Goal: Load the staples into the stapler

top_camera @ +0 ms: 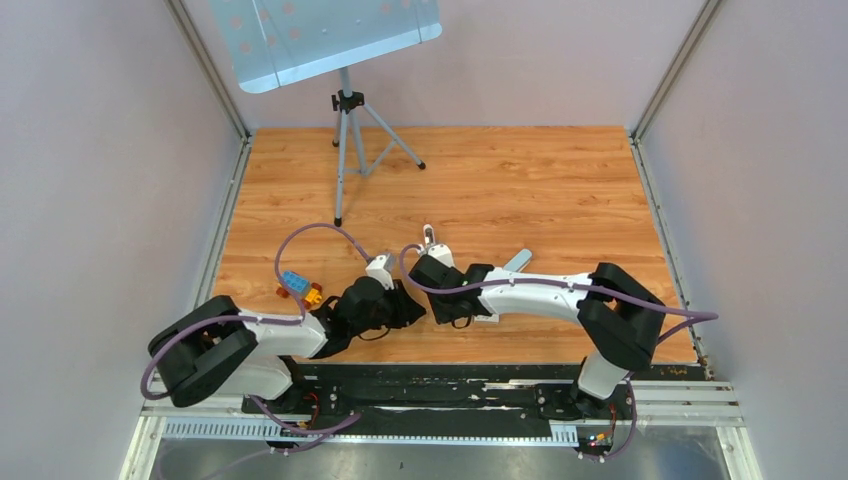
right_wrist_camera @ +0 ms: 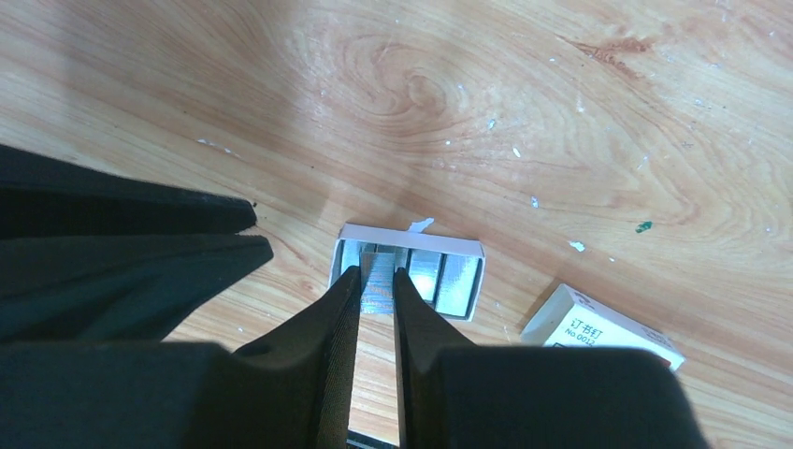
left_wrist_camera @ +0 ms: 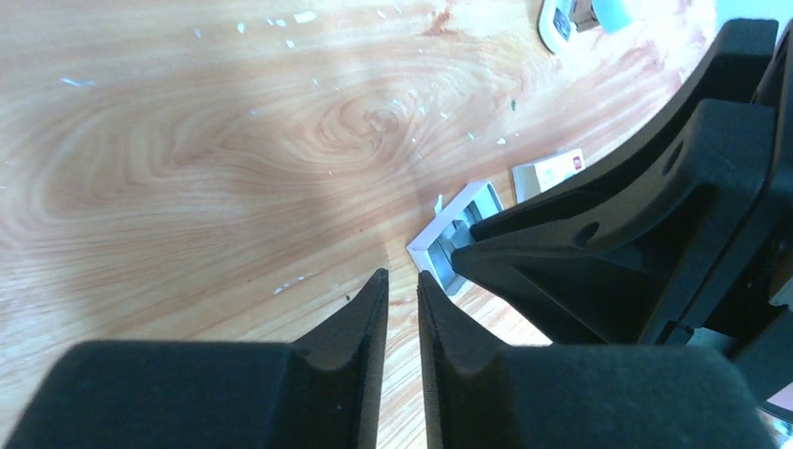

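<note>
An open white tray (right_wrist_camera: 468, 245) lies on the wooden table and holds several grey metallic strips. My right gripper (right_wrist_camera: 377, 273) reaches down into its left end, shut on one strip of staples (right_wrist_camera: 378, 285) that fills the gap between the fingertips. In the left wrist view, my left gripper (left_wrist_camera: 402, 276) hovers just left of the tray (left_wrist_camera: 439, 234). Its jaws stand a narrow gap apart with only bare wood between them. The light blue stapler (top_camera: 517, 261) lies beyond the right arm, and one end of the stapler (left_wrist_camera: 584, 14) shows in the left wrist view.
A small white printed box (right_wrist_camera: 598, 329) lies right of the tray. Blue and orange bits (top_camera: 300, 288) sit beside the left arm. A tripod (top_camera: 345, 140) carrying a reflector panel stands at the back left. Walls and metal rails enclose the table.
</note>
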Robot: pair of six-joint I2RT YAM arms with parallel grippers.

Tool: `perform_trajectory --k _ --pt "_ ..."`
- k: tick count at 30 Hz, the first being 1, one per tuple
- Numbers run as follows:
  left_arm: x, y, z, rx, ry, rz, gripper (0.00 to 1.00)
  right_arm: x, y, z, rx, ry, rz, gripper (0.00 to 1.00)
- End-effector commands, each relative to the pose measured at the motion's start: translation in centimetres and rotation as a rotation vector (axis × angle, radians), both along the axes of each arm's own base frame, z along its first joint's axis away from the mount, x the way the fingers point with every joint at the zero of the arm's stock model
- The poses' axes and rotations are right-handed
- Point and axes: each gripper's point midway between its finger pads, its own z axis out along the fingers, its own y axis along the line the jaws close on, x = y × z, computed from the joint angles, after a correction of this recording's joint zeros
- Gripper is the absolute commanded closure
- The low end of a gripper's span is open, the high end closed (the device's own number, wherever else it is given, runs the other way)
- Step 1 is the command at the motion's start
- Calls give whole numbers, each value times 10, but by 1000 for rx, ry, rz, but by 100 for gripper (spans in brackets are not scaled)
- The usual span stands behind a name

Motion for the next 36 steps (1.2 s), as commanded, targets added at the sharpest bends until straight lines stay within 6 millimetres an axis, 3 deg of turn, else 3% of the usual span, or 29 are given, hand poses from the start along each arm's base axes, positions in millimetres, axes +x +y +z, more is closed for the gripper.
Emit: perform_trajectory --k 1,5,10,15,22,36 --pt "18 18 7 105 -55 69 78 0 3 21 16 -37 22 80" --pt "30 27 25 97 -80 105 70 12 5 39 41 -77 15 80" --pt "44 28 45 38 -103 125 64 41 4 57 66 -111 -6 80" --pt "59 32 48 38 -99 147 63 68 6 69 81 -136 -25 80" --pt "71 40 42 39 -84 159 63 97 11 66 72 -130 -36 80" --pt "72 45 33 87 -92 136 62 134 26 47 53 -113 -55 80"
